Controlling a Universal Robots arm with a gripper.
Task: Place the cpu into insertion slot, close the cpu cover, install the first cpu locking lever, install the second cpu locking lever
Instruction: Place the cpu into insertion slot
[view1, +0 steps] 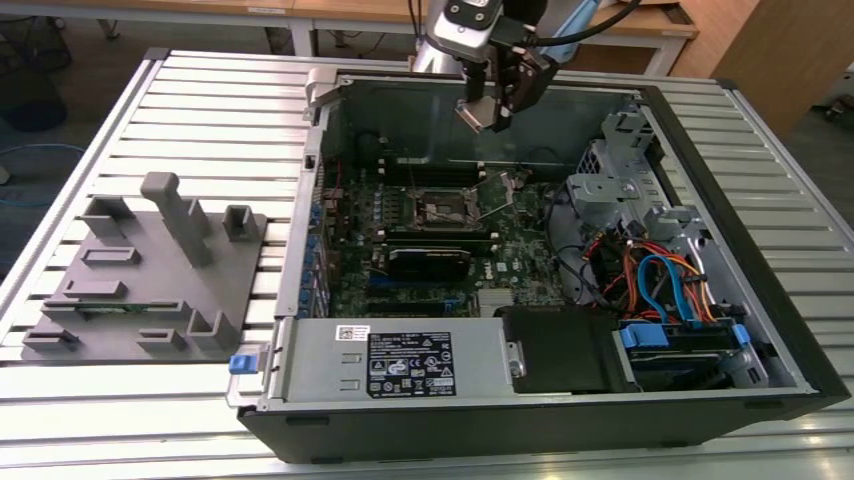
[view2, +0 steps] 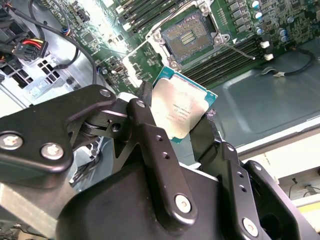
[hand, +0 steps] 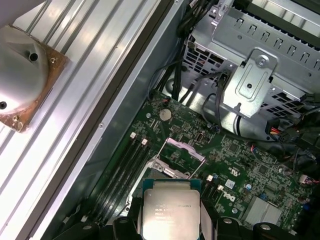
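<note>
My gripper (view1: 491, 112) hangs above the open computer case, shut on the cpu (view2: 182, 110), a silver-topped square chip gripped by its two opposite edges. In the first wrist view the cpu (hand: 171, 212) sits between the black fingers (hand: 131, 222). The insertion slot (view2: 188, 36) lies open below on the green board, well apart from the chip. In the exterior view the insertion slot (view1: 446, 208) is below and slightly to the left of the gripper. The cpu cover (hand: 183, 151) stands raised beside the slot. A thin locking lever (view2: 241, 50) sticks out from the socket's edge.
Memory slots (hand: 126, 165) run beside the socket. A metal drive cage (view1: 617, 175) and a bundle of cables (view1: 661, 275) fill the case on the exterior view's right, and the power supply (view1: 400, 360) sits at the front. A grey fixture plate (view1: 147, 280) rests on the slatted table outside the case.
</note>
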